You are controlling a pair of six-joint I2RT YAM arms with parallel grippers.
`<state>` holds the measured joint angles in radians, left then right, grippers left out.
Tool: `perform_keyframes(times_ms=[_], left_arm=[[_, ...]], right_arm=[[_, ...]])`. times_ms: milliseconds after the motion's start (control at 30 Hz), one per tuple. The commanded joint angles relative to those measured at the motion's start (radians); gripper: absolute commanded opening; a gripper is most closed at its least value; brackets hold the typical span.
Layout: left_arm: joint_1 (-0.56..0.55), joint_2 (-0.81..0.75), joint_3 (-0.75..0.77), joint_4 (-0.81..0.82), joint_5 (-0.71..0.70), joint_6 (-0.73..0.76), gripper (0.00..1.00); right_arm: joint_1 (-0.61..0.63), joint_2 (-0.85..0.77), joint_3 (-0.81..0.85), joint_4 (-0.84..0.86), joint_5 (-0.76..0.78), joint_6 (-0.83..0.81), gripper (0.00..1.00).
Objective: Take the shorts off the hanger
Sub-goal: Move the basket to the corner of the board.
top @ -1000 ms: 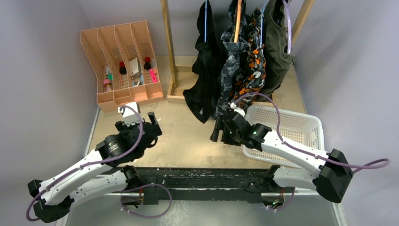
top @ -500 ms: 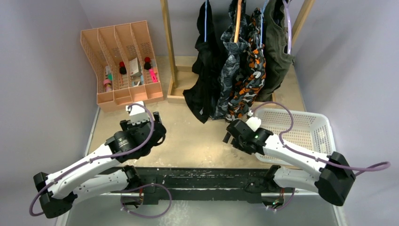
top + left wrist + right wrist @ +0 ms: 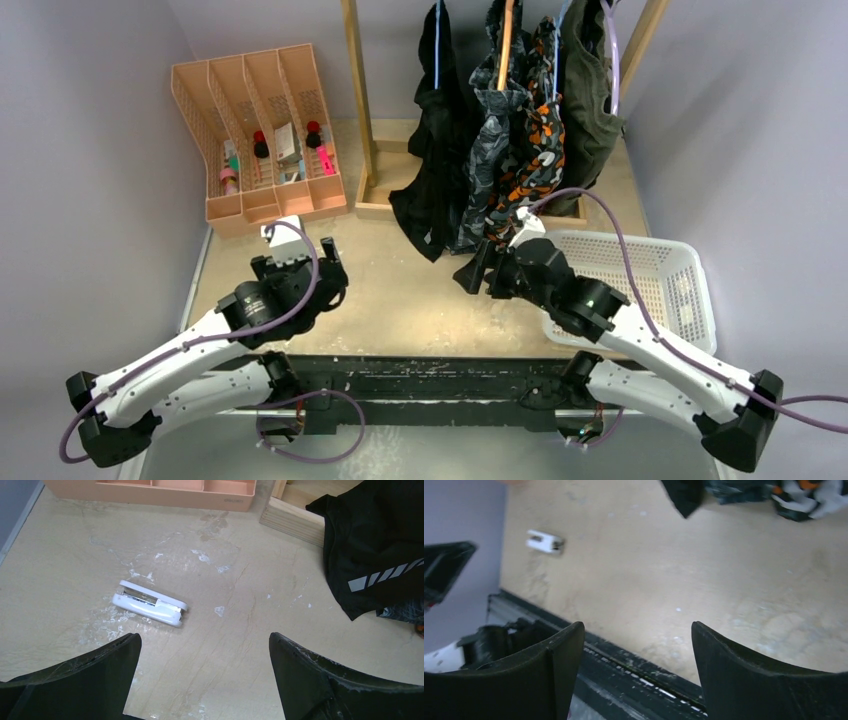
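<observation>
Four shorts hang from hangers on a wooden rack at the back in the top view: plain black (image 3: 432, 130), dark blue-grey patterned (image 3: 494, 150), orange-white-black camouflage (image 3: 538, 160) and olive green (image 3: 588, 100). My right gripper (image 3: 473, 272) is open and empty, high over the table just below the patterned shorts' hem. In the right wrist view (image 3: 638, 670) the black hem (image 3: 684, 492) and the camouflage hem (image 3: 809, 497) show at the top. My left gripper (image 3: 328, 268) is open and empty at the left. In its wrist view (image 3: 205, 680) the black shorts' hem (image 3: 375, 545) is at upper right.
A white basket (image 3: 640, 250) sits on the right under my right arm. A pink compartment organizer (image 3: 262, 140) with small items stands at the back left. A small white stapler-like object (image 3: 150, 602) lies on the table in front of my left gripper. The rack's wooden base (image 3: 292, 520) lies behind.
My right arm has risen and turned, its elbow swinging to the lower right, while its gripper stays below the shorts' hems. My left gripper has barely moved.
</observation>
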<state>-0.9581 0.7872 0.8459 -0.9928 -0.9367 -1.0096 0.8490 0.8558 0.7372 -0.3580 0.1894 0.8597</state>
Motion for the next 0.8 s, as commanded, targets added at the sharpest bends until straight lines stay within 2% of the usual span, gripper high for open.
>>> perform_keyframes(times_ms=[0, 67, 267, 433, 667, 767], left_arm=[[-0.001, -0.022, 0.005, 0.011, -0.031, 0.003, 1.00], [-0.002, -0.023, 0.007, 0.010, -0.031, 0.003, 1.00], [-0.001, -0.025, 0.006, 0.006, -0.034, 0.004, 1.00], [-0.002, -0.023, 0.007, 0.000, -0.051, -0.007, 1.00], [-0.001, -0.017, 0.011, -0.007, -0.062, -0.014, 1.00], [-0.002, -0.020, 0.010, -0.007, -0.063, -0.015, 1.00]], right_arm=[[0.023, -0.013, 0.103, 0.131, -0.178, -0.156, 0.77], [0.068, 0.052, 0.182, 0.102, -0.143, -0.185, 0.76], [0.308, 0.293, 0.517, -0.143, 0.273, -0.162, 0.78], [0.328, 0.438, 0.753, -0.279, 0.494, -0.132, 0.79], [0.328, 0.571, 1.030, -0.322, 0.609, -0.249, 0.80], [0.326, 0.636, 1.165, -0.363, 0.694, -0.325, 0.87]])
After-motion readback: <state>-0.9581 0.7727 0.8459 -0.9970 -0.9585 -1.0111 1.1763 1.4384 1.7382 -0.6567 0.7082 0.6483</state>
